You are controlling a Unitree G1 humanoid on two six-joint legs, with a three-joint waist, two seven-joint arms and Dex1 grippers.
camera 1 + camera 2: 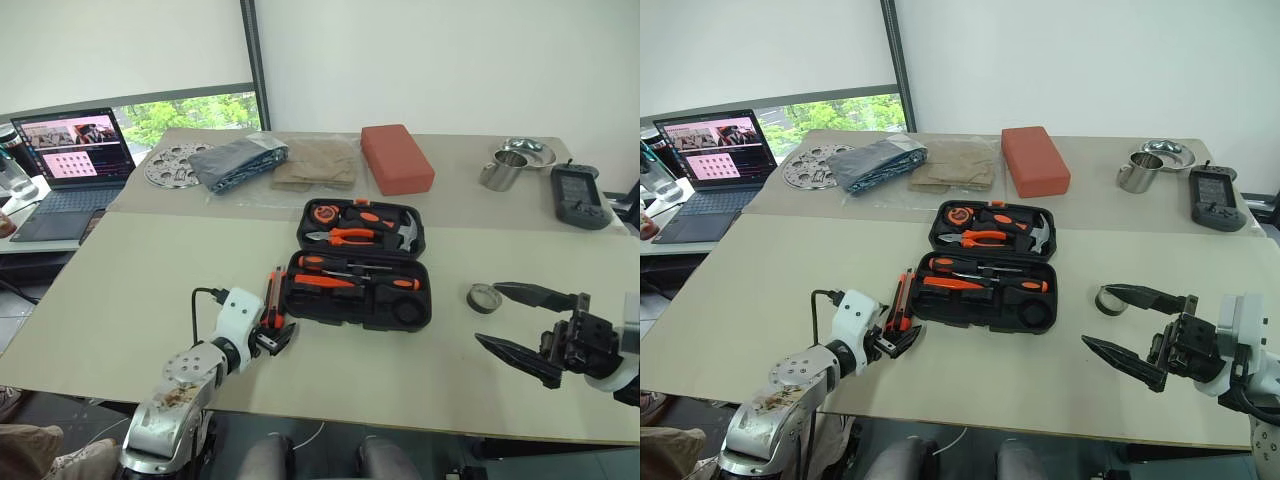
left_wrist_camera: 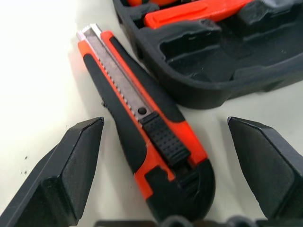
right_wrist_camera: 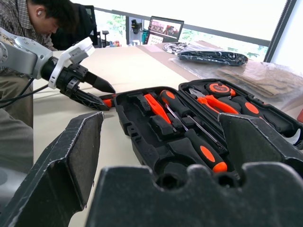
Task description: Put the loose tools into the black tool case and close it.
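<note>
Both pairs of jaws wide open, nothing held in either. Left gripper (image 1: 275, 340) low over the table (image 1: 120, 300), just off the near-left corner of the black tool case (image 1: 360, 290), fingers straddling the butt end of the utility knife (image 2: 142, 127). Knife flat on the table, apart from both fingers (image 2: 66, 170), not yet touched. Long axis running away from the gripper at a slant to the left, blade tip at the far end, roughly parallel to the case's left edge and just beside it. In the left wrist view, handle lying between the two fingers, slightly nearer the one away from the case, slider facing up. Jaws therefore already roughly across the knife's narrow width: judged a matter of sinking a little and closing, no turn of the wrist needed.

Case lying open, both halves flat, far half with pliers (image 1: 345, 237) and hammer (image 1: 405, 232), near half with the screwdrivers (image 1: 355, 275) already seated in their slots. Empty moulded recess at the near-left corner of the case, close by the knife, probably its place.

Tape roll (image 1: 484, 298) on the table to the right of the case, near the right gripper (image 1: 515, 320), which hangs above the table with fingers pointing toward the case. Right arm plainly the nearer for the roll, left arm for the knife.

Lid not yet closed; knife and roll still outside.
</note>
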